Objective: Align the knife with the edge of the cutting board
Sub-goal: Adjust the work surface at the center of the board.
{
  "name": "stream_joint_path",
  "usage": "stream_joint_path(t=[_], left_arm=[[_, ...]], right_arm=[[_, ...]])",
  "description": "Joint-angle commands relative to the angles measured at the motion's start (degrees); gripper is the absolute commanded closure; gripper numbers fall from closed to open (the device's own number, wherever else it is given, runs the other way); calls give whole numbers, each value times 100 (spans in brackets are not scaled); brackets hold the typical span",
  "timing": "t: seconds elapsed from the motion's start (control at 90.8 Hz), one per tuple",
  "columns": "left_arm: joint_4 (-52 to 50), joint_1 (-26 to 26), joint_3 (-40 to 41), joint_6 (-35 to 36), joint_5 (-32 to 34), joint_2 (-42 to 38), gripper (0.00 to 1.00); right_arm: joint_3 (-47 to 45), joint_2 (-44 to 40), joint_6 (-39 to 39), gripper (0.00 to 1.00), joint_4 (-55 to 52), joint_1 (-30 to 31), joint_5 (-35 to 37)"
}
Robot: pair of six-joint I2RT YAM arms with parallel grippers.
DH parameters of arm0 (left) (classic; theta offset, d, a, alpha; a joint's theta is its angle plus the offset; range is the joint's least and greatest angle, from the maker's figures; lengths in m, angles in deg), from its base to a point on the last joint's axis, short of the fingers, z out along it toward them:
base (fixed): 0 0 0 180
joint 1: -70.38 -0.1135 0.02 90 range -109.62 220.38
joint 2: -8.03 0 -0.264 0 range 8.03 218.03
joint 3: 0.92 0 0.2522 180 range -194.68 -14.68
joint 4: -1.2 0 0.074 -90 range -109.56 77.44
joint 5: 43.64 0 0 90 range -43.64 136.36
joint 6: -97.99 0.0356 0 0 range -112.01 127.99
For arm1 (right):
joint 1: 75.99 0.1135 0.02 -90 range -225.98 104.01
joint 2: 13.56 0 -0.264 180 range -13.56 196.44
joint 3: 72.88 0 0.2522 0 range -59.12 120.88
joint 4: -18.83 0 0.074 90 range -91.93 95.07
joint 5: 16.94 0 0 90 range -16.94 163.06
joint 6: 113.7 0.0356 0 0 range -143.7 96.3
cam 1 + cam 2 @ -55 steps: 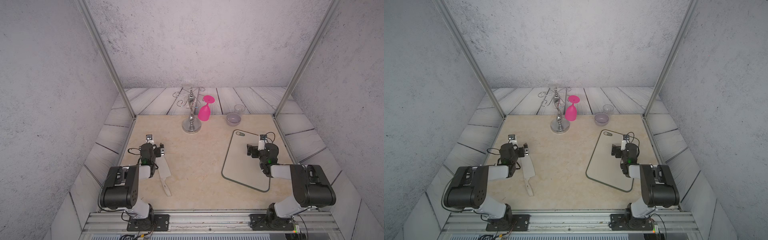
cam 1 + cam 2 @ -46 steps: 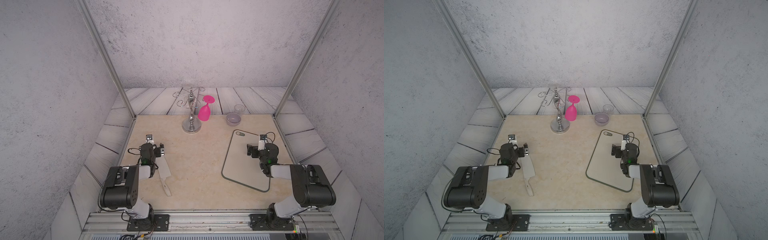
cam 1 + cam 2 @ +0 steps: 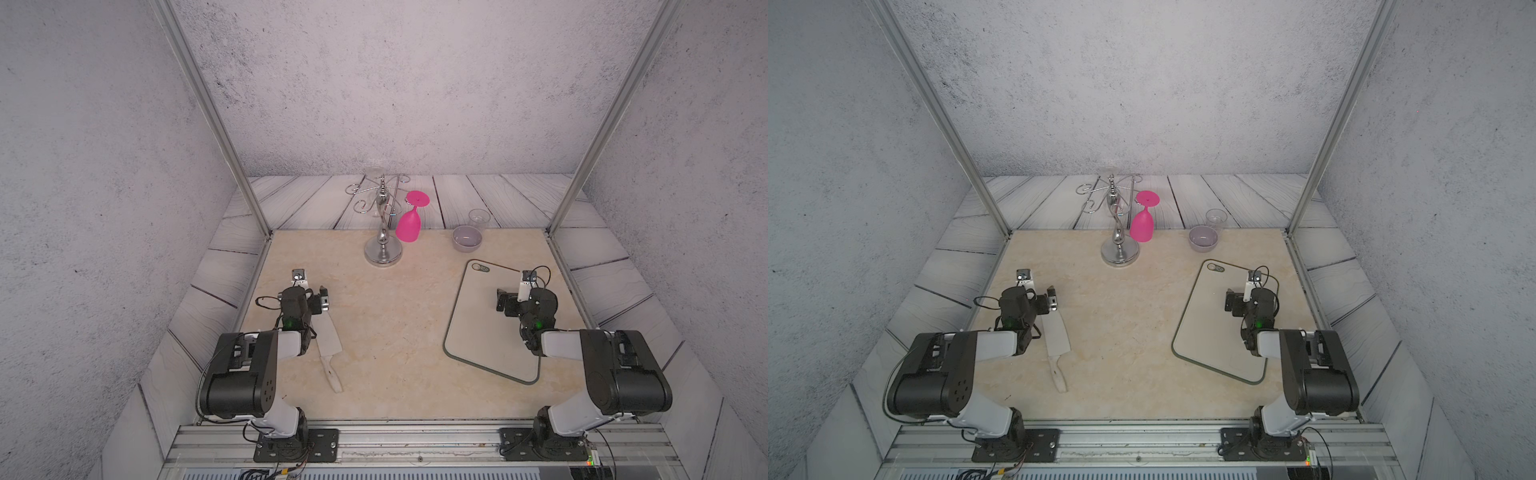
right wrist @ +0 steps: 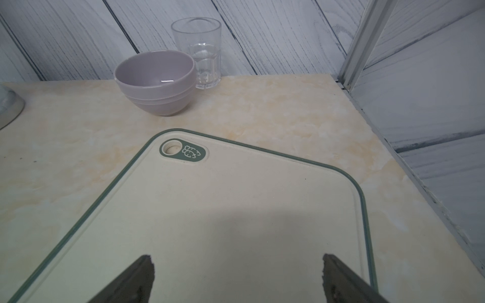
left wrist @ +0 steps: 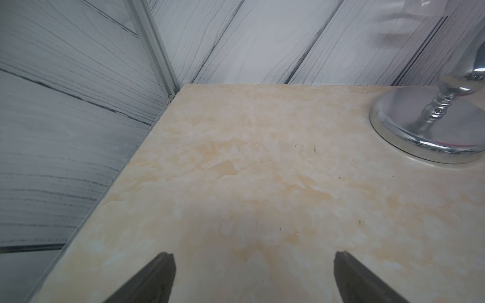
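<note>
Nothing has shifted since earlier frames. Knife [image 3: 329,347] lies on tabletop [image 3: 395,332], well apart from cutting board [image 3: 478,328]. Both arms' jaws wide, empty. Best approach: grasp handle [image 3: 332,374] squarely, keeping blade flat.

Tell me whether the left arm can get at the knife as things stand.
Probably yes. The knife lies flat right beside the left arm, with its handle uncovered and nothing on it. The left gripper is open and empty, but it points past the blade, so it would have to pull back first.
</note>
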State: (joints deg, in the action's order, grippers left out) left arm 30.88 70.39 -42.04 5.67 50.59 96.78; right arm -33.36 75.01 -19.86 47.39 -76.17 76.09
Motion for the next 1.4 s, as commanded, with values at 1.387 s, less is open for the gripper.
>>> stream_joint_path(t=[1.387], left_arm=[[-6598, 335, -2976, -3203, 132, -1897, 0]], right_arm=[[3848, 715, 2782, 1, -6162, 642, -403]])
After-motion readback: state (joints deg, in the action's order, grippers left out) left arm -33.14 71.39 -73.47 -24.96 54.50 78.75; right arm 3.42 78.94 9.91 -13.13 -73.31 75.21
